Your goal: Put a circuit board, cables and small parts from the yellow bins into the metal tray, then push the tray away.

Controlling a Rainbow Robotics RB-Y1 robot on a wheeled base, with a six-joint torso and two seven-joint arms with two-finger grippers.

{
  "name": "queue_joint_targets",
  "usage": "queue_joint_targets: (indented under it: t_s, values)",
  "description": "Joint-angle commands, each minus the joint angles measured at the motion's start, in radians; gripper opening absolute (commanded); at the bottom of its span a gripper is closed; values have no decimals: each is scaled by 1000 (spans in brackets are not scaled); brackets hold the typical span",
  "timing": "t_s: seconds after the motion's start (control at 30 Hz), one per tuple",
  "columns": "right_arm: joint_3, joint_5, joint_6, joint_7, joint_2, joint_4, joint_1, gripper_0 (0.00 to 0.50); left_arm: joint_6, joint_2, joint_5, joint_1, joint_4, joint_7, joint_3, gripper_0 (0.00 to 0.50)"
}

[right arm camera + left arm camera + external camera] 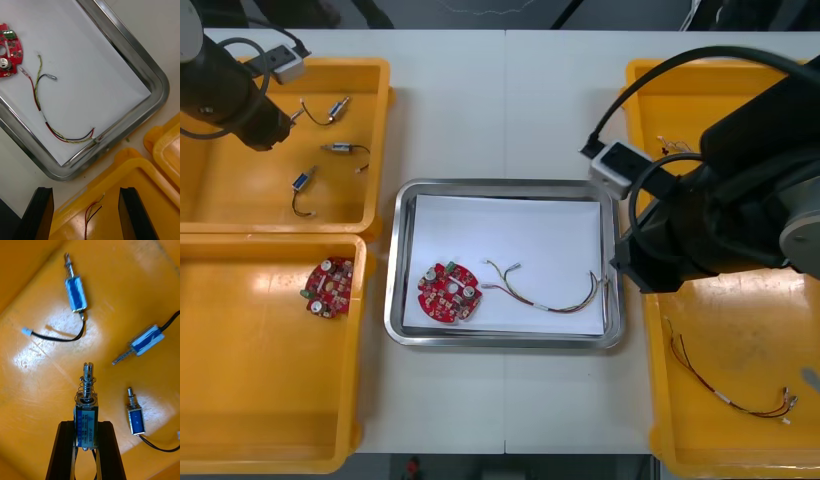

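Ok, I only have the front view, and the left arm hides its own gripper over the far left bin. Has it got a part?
Observer: Yes. The left gripper is shut on a small metal part, whose spring end pokes out past the fingers.
Operator: And the right gripper, under that arm?
Observer: The right gripper is open and empty, above a yellow bin at its rim, beside the metal tray at its corner.

Light: bright, overhead.
Glare: pale patches on yellow bins (250, 390) flanking the metal tray (393, 290); sheen along its rim.
Shadows: thin, soft, under the tray's cable (552, 306).
Glint: small metal part (86, 416), left of tray.
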Motion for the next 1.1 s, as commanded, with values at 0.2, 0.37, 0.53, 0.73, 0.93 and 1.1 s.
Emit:
queue_joint_targets:
  t_s: [0.2,0.37,0.53,0.73,0.93,1.1]
  values:
    - [-191,-53,3,-134,-108,-18,94,500,187,40,-48,66,-320,431,34,0]
    - [-240,-62,3,-123,-124,26,105,500,286,11,-48,81,-452,578,34,0]
    - [-287,-59,3,-116,-125,79,106,500,367,-43,-51,106,-587,718,34,0]
    - [-332,-62,3,-126,-164,141,109,500,430,-98,-47,109,-684,841,21,0]
    - [-404,-57,3,-116,-194,198,141,500,439,-135,-53,109,-768,989,-50,0]
    - [-454,-39,3,-117,-202,229,151,500,404,-156,-71,109,-796,1105,-145,1]
